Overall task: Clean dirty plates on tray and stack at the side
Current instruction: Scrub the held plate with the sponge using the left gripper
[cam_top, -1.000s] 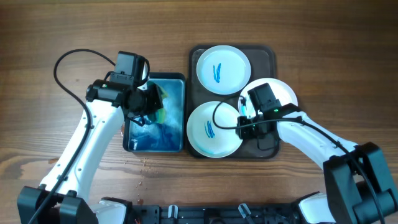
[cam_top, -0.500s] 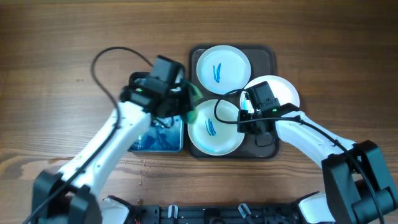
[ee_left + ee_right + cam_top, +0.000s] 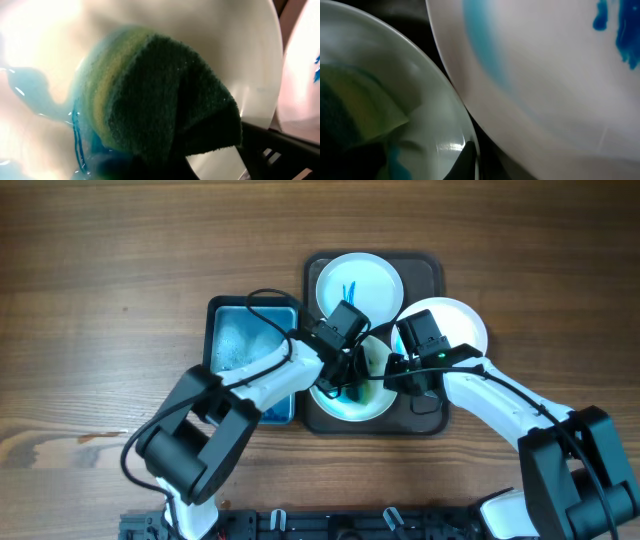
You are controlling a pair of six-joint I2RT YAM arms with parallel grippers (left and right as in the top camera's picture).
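Note:
The dark brown tray [image 3: 432, 266] holds three white plates. The back plate [image 3: 378, 284] has a blue smear. The right plate [image 3: 458, 322] hangs over the tray's right rim, partly under my right arm. My left gripper [image 3: 354, 372] is shut on a green sponge [image 3: 165, 100] and presses it on the front plate [image 3: 345, 408], where blue water is spread [image 3: 30, 85]. My right gripper [image 3: 397, 376] grips the front plate's right rim [image 3: 465, 150]. Another smeared plate [image 3: 545, 75] fills the right wrist view.
A blue-lined rectangular basin [image 3: 240, 340] with foamy water stands just left of the tray. Both arms cross over the tray's front half. Bare wooden table [image 3: 120, 270] lies to the left, back and right.
My left arm has swung right from the basin to the front plate with the sponge. The front plate's blue smear is now smudged. The right arm has held still.

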